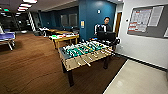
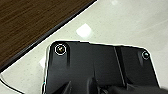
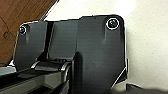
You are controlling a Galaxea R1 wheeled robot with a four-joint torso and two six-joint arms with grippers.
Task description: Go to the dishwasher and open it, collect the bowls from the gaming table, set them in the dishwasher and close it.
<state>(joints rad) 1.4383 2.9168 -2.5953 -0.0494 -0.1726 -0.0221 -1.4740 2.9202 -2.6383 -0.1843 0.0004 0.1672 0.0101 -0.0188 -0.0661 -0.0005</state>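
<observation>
Currently: foosball table (image 1: 85, 53) central on wood floor (image 1: 30, 67), person (image 1: 106, 26) behind; white-topped bench (image 1: 62, 37) beyond carries bright items, perhaps the bowls, awaiting collection; dishwasher unlocated; finger state cannot be told.

Head view from high up, facing forward and down across a foosball table (image 1: 85, 53) at mid distance toward a blue wall (image 1: 96, 17), both wrist views aimed down close above the floor, all three sharing the seam between wood flooring (image 2: 30, 22) and pale tile (image 3: 147, 37)
</observation>
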